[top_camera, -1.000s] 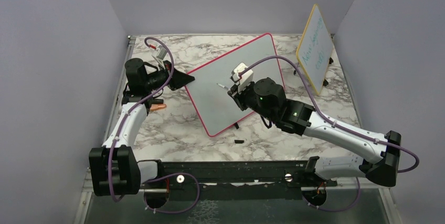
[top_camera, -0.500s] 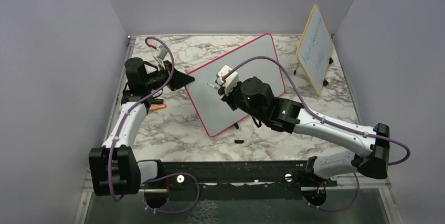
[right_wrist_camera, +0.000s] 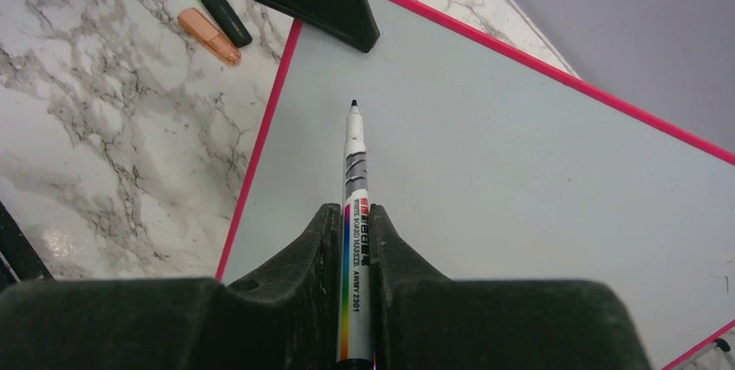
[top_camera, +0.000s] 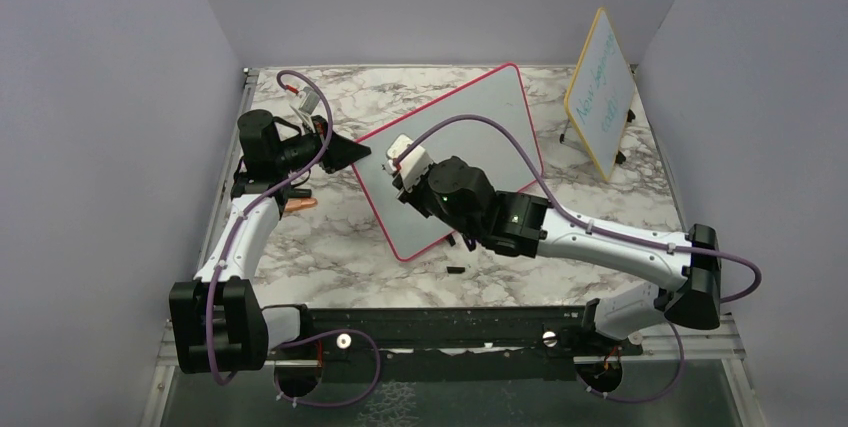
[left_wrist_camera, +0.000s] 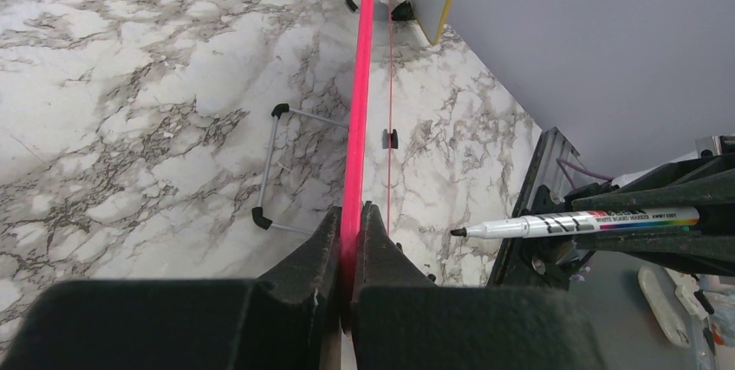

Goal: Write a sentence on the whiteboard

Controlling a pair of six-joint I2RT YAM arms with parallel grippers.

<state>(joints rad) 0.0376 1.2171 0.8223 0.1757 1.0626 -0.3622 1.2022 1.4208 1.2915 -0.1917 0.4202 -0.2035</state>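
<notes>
Whiteboard (top_camera: 485, 107): pink-red frame, stands mid-table (top_camera: 330, 237), long side running from 8 to 2 o'clock in the top view. The face is plain white in the right wrist view.
Left end effector (top_camera: 352, 150): jaws pinched tight on the whiteboard's frame at its 9 o'clock edge. The left wrist view shows the frame sandwiched between both fingers.
Right end effector (top_camera: 400, 162): fingers closed around a whiteboard marker (right_wrist_camera: 354, 171), over the board's 9 o'clock half.
Marker tip: uncapped, black, pointing at the board near the left end effector. Cannot tell whether it touches the board.
Green highlighter (right_wrist_camera: 218, 8), orange marker (right_wrist_camera: 208, 35): on the table, just beside the board's 9 o'clock edge.
Yellow-framed board (top_camera: 600, 92): at 2 o'clock, teal writing.
</notes>
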